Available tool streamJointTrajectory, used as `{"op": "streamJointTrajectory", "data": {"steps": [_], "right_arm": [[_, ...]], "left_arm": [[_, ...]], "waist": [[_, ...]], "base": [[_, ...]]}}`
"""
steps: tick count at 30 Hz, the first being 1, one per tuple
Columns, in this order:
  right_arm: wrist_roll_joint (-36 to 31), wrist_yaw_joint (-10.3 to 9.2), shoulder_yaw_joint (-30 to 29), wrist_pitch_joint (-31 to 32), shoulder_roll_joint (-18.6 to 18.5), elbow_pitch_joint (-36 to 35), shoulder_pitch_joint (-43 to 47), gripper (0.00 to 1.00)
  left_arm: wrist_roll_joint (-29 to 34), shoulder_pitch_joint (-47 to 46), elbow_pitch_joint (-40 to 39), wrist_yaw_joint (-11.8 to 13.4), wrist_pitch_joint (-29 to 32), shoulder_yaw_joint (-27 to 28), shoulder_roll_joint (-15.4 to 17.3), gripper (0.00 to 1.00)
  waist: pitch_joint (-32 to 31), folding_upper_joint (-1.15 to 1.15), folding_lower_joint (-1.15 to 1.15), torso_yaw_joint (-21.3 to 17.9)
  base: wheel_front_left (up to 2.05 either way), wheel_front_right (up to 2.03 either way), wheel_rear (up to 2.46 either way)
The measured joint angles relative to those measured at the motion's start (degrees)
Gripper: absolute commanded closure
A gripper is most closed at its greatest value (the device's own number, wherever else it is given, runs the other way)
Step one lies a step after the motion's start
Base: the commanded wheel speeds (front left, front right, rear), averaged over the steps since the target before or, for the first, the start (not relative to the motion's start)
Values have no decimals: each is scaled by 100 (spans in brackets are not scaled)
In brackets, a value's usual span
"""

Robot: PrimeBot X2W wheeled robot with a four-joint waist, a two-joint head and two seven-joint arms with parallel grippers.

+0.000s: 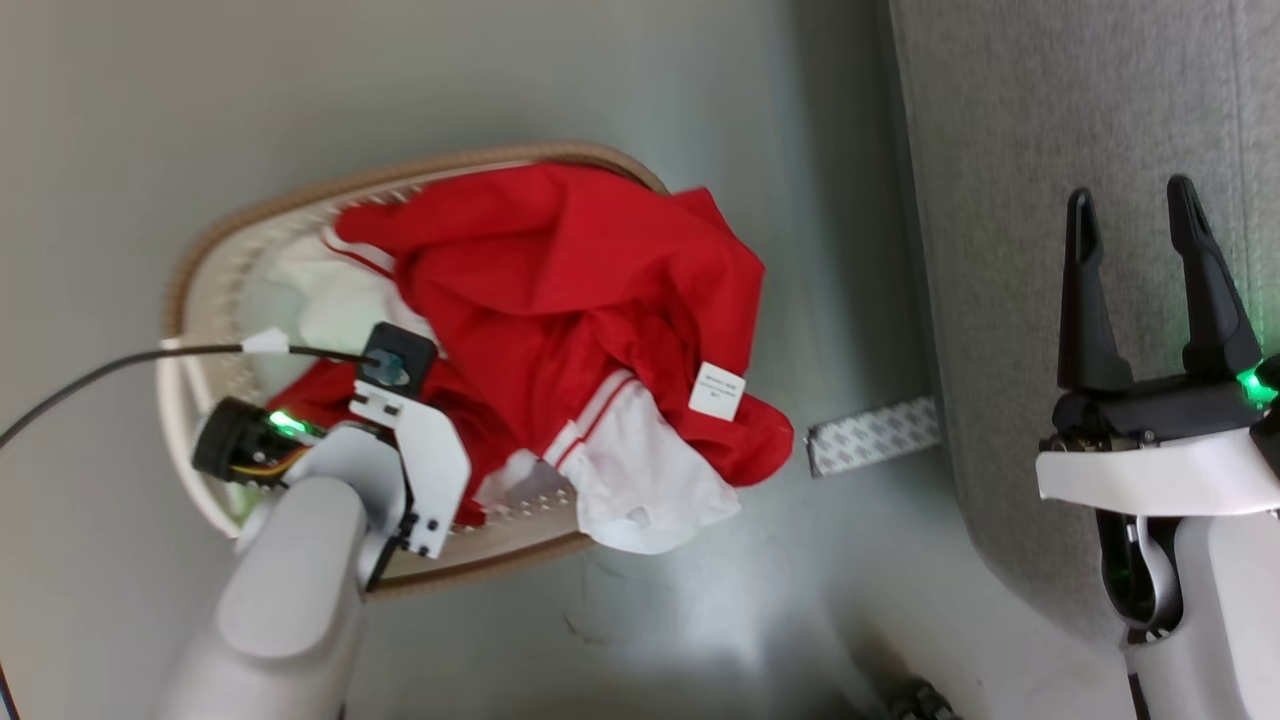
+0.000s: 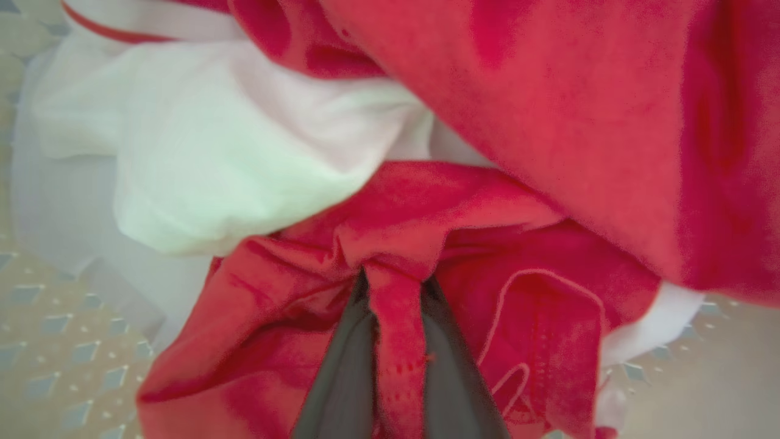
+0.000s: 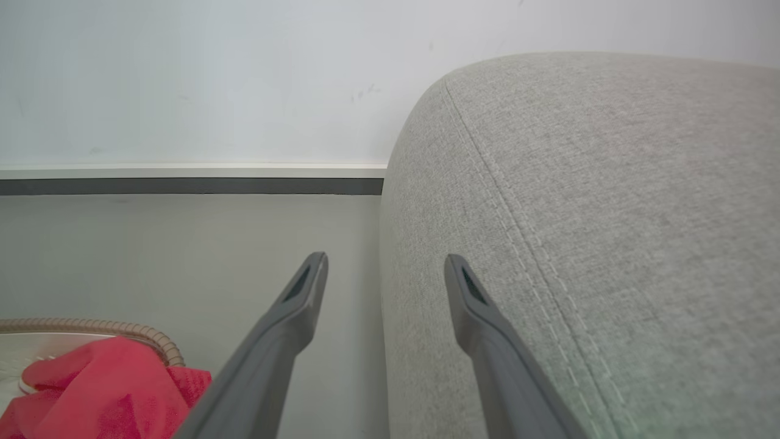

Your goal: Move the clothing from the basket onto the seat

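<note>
Most clothing (image 1: pixel 560 300) in basket (image 1: pixel 200 270), some overhanging | left tool (image 2: pixel 395 283) pinches red fold | right tool (image 1: pixel 1130 200) spread, empty

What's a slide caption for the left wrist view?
Left gripper shut on a fold of bright red fabric clothing inside the white perforated plastic basket.

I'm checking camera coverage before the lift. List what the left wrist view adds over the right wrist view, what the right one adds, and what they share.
Left wrist view: the left gripper shut on a fold of the red clothing, a white panel of it beside that fold, and the perforated wall of the basket up close.
Right wrist view: the right gripper open and holding nothing, the grey seat with its seam, the floor and the wall.
Shared: the clothing and the basket, whose brown rim shows at the right wrist view's lower left.
</note>
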Motion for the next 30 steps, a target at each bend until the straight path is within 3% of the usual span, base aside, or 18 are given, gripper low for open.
{"op": "streamJointTrajectory", "data": {"steps": [7,16,30], "right_arm": [[-238,10,-238,2,12,188,268,0],[-513,10,-470,2,12,422,1087,0],[-665,10,-485,2,10,688,2192,0]], "left_arm": [[-302,267,218,7,-560,-20,-319,100],[-671,972,247,-112,-984,-140,-603,100],[-1104,1874,-961,19,-1060,-71,-692,100]], "waist": [[-711,0,0,290],[-2089,0,-1,769],[-4121,0,-2,1511]], "base": [[0,0,0],[0,0,0],[0,0,0]]}}
